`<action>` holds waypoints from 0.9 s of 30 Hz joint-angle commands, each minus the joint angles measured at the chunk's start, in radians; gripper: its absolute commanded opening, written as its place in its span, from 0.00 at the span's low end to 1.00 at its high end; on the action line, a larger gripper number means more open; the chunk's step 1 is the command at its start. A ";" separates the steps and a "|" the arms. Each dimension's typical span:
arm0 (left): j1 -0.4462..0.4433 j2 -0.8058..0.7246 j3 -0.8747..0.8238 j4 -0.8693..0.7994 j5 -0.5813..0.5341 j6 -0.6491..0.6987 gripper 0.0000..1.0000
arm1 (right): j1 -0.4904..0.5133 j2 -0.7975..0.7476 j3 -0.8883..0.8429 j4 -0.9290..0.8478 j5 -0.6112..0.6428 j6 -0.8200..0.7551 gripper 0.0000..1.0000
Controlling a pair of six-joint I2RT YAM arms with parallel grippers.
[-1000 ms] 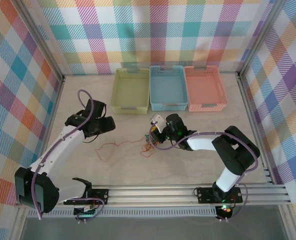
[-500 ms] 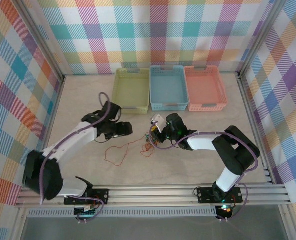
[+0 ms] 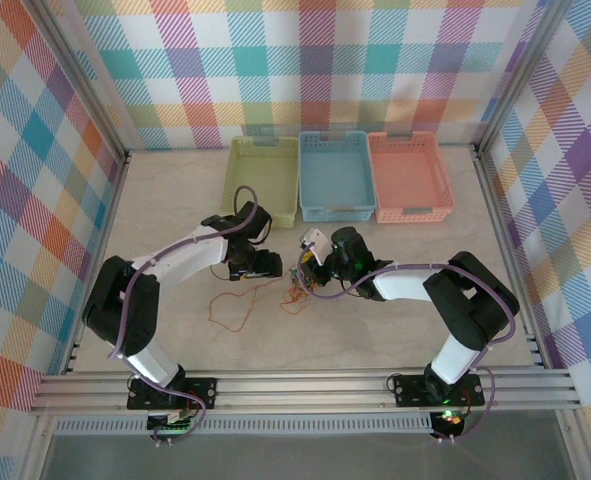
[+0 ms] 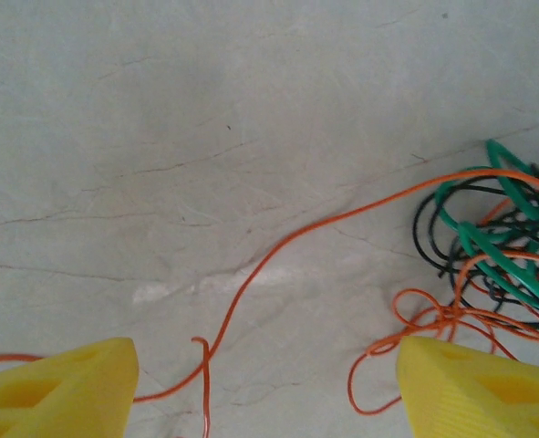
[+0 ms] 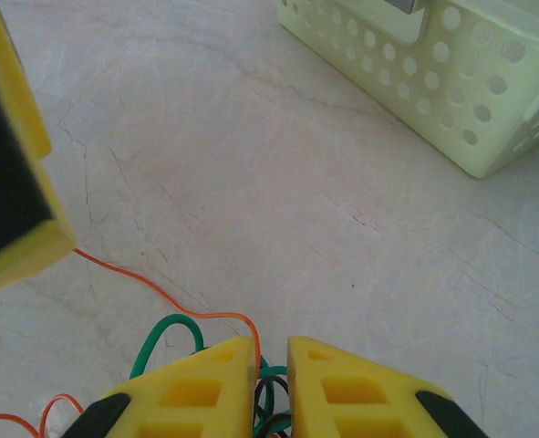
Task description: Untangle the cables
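Observation:
The cables are a small knot of orange, green and black cords on the table, between my two grippers. One orange cord trails off to the left in a loose loop. My right gripper is shut on the knot, with green, black and orange strands pinched between its yellow fingers. My left gripper hangs open just left of the knot. The long orange cord runs across the table between its spread fingertips without touching them. One left finger shows in the right wrist view.
Three baskets stand in a row at the back: green, blue and pink. The green basket is close behind the grippers. Checked walls and metal rails enclose the table.
My left arm has swung right, from behind the left part of the orange loop to beside the knot. The orange loop has shifted slightly. The right gripper has stayed put on the knot.

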 commanded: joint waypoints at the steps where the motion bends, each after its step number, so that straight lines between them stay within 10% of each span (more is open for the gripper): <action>1: 0.018 0.040 0.025 -0.031 -0.010 0.011 0.75 | -0.005 0.010 0.020 -0.009 -0.006 0.006 0.19; 27: 0.033 0.118 -0.026 -0.012 0.114 0.023 0.45 | -0.007 0.019 0.032 -0.030 -0.010 0.005 0.20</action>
